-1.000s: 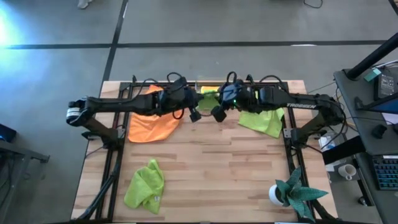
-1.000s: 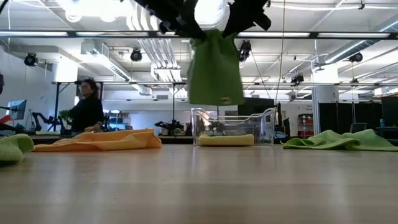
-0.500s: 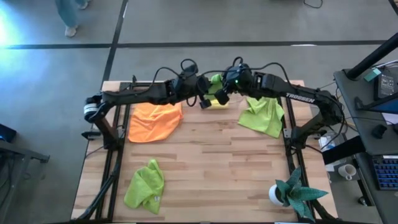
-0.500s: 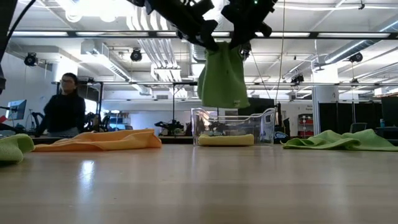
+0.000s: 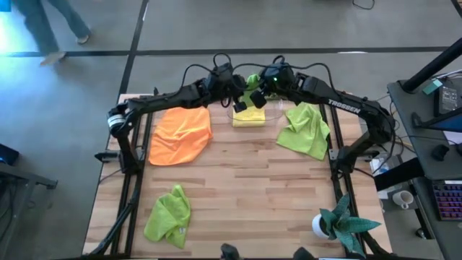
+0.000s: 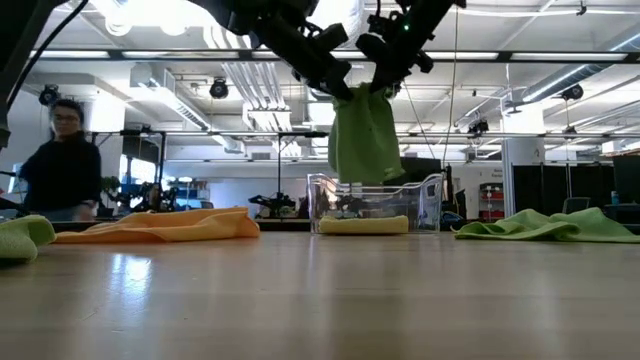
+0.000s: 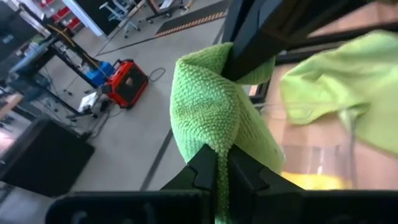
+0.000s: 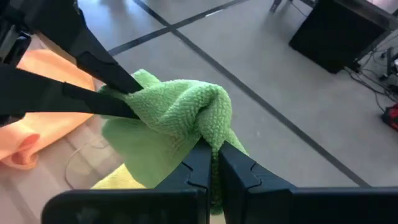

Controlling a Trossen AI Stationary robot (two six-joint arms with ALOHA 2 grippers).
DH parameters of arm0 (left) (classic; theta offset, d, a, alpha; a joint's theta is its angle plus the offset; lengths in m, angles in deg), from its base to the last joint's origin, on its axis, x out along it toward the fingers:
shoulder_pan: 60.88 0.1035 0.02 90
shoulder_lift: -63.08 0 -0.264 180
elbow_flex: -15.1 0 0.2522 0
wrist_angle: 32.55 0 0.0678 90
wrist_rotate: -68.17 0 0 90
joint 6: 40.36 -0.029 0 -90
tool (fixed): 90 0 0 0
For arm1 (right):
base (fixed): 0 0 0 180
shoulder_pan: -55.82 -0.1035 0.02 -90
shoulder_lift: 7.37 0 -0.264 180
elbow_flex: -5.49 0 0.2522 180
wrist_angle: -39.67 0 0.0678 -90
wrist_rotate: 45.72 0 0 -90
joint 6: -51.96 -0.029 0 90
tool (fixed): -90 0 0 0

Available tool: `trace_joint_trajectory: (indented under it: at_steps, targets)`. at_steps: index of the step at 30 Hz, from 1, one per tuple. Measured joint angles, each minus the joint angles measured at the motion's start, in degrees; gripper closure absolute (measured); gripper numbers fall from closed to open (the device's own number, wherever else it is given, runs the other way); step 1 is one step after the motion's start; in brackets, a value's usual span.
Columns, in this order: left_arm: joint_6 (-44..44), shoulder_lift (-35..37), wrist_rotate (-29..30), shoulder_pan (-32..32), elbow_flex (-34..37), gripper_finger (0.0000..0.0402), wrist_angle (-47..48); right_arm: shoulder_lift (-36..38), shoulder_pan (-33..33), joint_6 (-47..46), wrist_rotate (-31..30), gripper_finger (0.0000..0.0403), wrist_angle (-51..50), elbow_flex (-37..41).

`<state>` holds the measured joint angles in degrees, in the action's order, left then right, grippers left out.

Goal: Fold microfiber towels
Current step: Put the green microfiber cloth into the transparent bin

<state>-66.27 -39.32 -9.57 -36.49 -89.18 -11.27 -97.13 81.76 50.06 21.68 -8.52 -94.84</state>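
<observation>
I have the left hand (image 7: 216, 167) and right hand (image 8: 214, 163) both clamped on one green towel (image 6: 365, 135) above the bin (image 6: 375, 205). It hangs limp and light; I judge edges and corners best to pinch.

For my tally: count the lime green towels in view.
3: one held by both grippers over the clear bin, one at the near left, one at the far right. Others may be hidden.
</observation>
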Motion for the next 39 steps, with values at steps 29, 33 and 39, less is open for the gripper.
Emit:
trace_joint_trajectory:
  at_steps: [29, 33, 39]
  targets:
    - [-15.5, -6.4, -8.8, 11.8, -3.7, 0.0398, -6.6, -7.1, 10.8, 14.6, 2.4, 0.0392, 20.0, 0.0]
    - [-15.6, -8.2, -8.8, 12.6, -3.7, 0.0398, -7.1, -8.8, 11.9, 14.7, 4.4, 0.0392, 18.4, 0.0]
    - [-15.1, -9.1, -9.0, 12.7, -3.6, 0.0398, -5.9, -9.8, 12.0, 13.4, 6.5, 0.0392, 15.0, 0.0]
